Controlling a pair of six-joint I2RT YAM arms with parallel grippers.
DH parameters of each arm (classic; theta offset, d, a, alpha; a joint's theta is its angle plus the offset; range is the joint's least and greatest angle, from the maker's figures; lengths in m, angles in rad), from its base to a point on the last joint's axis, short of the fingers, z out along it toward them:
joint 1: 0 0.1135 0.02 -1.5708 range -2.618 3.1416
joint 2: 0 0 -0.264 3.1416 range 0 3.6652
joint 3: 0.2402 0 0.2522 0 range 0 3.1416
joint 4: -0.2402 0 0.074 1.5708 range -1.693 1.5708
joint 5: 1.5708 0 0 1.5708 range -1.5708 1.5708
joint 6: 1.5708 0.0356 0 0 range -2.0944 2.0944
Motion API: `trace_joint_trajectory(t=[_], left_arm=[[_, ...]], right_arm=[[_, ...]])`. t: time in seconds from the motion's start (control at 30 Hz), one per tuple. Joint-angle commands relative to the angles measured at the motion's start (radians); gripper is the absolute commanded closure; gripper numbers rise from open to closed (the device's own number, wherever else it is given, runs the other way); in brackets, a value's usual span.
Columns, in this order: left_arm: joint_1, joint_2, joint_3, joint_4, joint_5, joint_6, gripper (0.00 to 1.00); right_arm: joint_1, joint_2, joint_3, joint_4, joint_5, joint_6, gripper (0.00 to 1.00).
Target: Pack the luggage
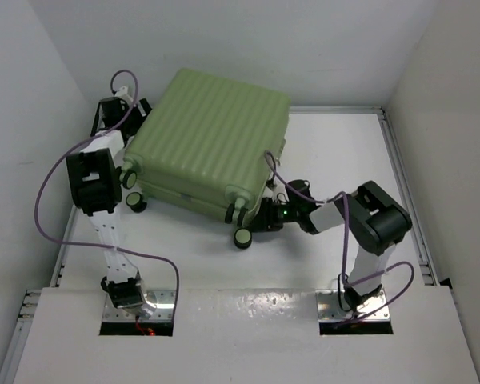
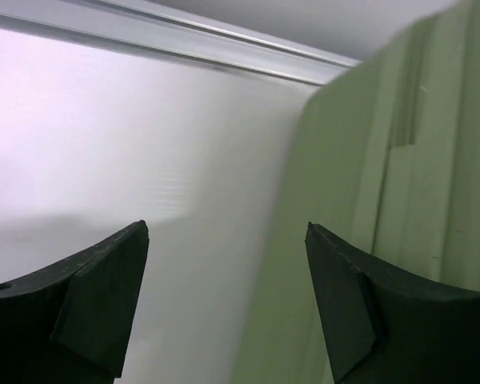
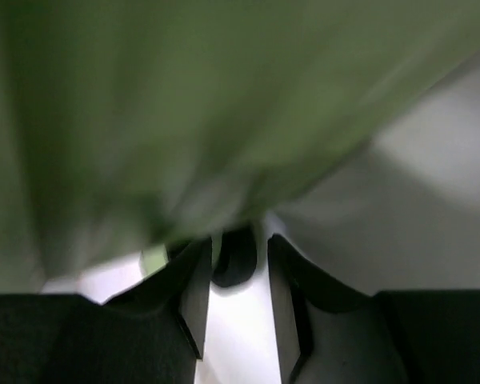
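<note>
White walls (image 1: 224,40) close in a white tabletop (image 1: 336,160). On it lies the luggage (image 1: 208,136), a large light-green hard-shell suitcase with ribbed sides. It rests flat on its broad face with both shells closed together, so its inside is hidden in every view. Small black-and-green wheels (image 1: 243,238) stick out along the luggage's near edge.

Only the top view shows the whole case and both arms. There the left gripper (image 1: 138,108) sits at the luggage's far left corner, and the right gripper (image 1: 264,218) at its near right corner, just beside a wheel.

The left wrist view adds what the overhead cannot. The left gripper (image 2: 227,232) is spread wide with nothing between its fingers, and the luggage (image 2: 400,200) stands just behind the right-hand finger.

The right wrist view is blurred. The luggage (image 3: 184,104) fills its upper part. The right gripper (image 3: 238,244) has its fingers a narrow gap apart, with a dark rounded thing (image 3: 234,262) at their tips. Whether they pinch it I cannot tell.
</note>
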Motion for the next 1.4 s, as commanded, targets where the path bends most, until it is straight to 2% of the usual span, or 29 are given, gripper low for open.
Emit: trace_joint_trajectory(t=[0.0,0.03,0.07,0.13,0.23,0.27,0.3,0.33,0.37,0.43,0.47,0.57,0.6,0.8,0.93,1.0,1.13,1.23,1.37], left_arm=[[-0.071,-0.08,-0.075,0.026,0.099,-0.07,0.17],[-0.054,-0.161,-0.117,0.12,0.061,-0.1,0.15],[-0.015,-0.201,-0.175,0.149,0.022,-0.142,0.14],[0.027,-0.272,-0.191,0.17,-0.042,-0.156,0.13],[0.113,-0.422,-0.208,0.091,-0.052,-0.155,0.13],[0.13,-0.47,-0.221,0.042,-0.052,-0.135,0.13],[0.157,-0.57,-0.266,0.02,-0.042,-0.084,0.13],[0.168,-0.621,-0.292,-0.001,-0.021,-0.055,0.13],[0.179,-0.67,-0.315,-0.055,0.0,0.014,0.13],[0.2,-0.794,-0.369,-0.136,0.06,0.086,0.13],[0.211,-0.829,-0.392,-0.229,0.138,0.171,0.13],[0.22,-0.937,-0.406,-0.407,0.207,0.289,0.14],[0.22,-0.959,-0.419,-0.513,0.253,0.375,0.16],[0.22,-1.001,-0.366,-0.938,0.298,0.71,0.16],[0.22,-0.975,-0.334,-1.076,0.289,0.825,0.16],[0.22,-0.975,-0.334,-1.094,0.289,0.852,0.16],[0.22,-0.966,-0.323,-1.152,0.326,0.919,0.15],[0.22,-0.955,-0.259,-1.225,0.344,1.02,0.15],[0.22,-0.944,-0.211,-1.298,0.323,1.118,0.12]], right_arm=[[0.003,-0.152,-0.059,0.052,-0.062,0.034,0.65],[-0.017,-0.182,-0.099,0.029,-0.048,0.016,0.65],[-0.052,-0.255,-0.111,-0.053,-0.021,-0.007,0.65],[-0.13,-0.375,-0.163,-0.087,0.011,-0.08,0.65],[-0.178,-0.663,-0.22,-0.179,0.106,-0.196,0.64],[-0.18,-0.703,-0.233,-0.175,0.179,-0.23,0.62],[-0.175,-0.769,-0.272,-0.158,0.2,-0.312,0.62],[-0.157,-0.807,-0.279,-0.122,0.209,-0.343,0.61],[-0.143,-0.815,-0.288,-0.106,0.228,-0.441,0.61],[-0.1,-0.773,-0.299,-0.04,0.249,-0.484,0.61],[-0.092,-0.698,-0.299,0.004,0.252,-0.542,0.61],[-0.019,-0.612,-0.257,0.093,0.272,-0.589,0.61],[0.0,-0.525,-0.225,0.139,0.28,-0.589,0.61],[0.187,-0.334,0.011,0.209,0.365,-0.607,0.6],[0.294,-0.198,0.189,0.236,0.45,-0.583,0.57],[0.357,-0.154,0.256,0.241,0.49,-0.586,0.57],[0.455,-0.088,0.377,0.265,0.57,-0.617,0.51],[0.494,-0.097,0.372,0.288,0.582,-0.61,0.5],[0.481,-0.224,0.268,0.218,0.605,-0.6,0.47]])
